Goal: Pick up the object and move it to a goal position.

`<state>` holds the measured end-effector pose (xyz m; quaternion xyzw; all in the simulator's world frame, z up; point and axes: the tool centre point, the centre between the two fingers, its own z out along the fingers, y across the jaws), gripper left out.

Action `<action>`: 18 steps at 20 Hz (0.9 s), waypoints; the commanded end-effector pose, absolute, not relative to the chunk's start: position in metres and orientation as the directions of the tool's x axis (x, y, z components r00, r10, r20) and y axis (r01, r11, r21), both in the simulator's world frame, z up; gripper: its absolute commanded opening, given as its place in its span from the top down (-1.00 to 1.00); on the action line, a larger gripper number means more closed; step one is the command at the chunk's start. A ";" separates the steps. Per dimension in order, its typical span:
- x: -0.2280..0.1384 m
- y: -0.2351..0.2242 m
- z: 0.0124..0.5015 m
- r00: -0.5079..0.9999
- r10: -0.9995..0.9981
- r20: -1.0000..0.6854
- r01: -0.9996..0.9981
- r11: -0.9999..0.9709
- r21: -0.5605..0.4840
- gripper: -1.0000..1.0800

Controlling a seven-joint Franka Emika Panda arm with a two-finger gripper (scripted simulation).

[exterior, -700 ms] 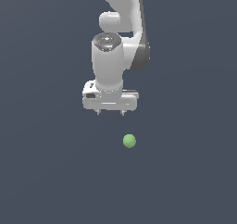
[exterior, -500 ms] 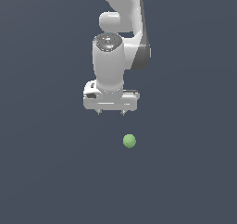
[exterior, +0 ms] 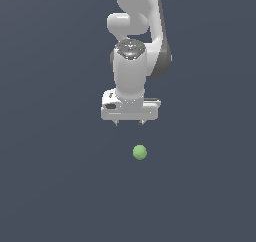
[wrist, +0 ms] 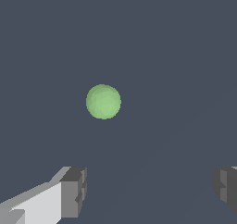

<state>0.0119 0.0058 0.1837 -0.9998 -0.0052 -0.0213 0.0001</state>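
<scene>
A small green sphere (exterior: 140, 152) shows below my gripper (exterior: 129, 123) in the exterior view, slightly toward that view's right, with a clear gap between them. I cannot tell whether it is the object or a mark for the goal position. The wrist view shows the same green sphere (wrist: 103, 101) ahead of the gripper (wrist: 150, 190), nearer the light finger (wrist: 73, 191) than the other finger (wrist: 226, 189). The fingers stand wide apart with nothing between them. No other object shows.
The white arm (exterior: 134, 61) rises above the gripper toward the top of the exterior view. A plain dark grey background (exterior: 50, 186) fills everything else.
The gripper and wrist have shifted a little toward the exterior view's right, closer to above the green sphere. The sphere has not moved.
</scene>
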 end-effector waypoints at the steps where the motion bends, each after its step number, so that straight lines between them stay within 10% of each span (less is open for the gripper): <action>1: 0.012 0.005 0.184 0.999 0.012 0.043 0.012 -1.000 0.001 -0.92; 18: 0.025 0.014 0.166 0.958 0.284 0.027 0.284 -0.959 0.018 -0.92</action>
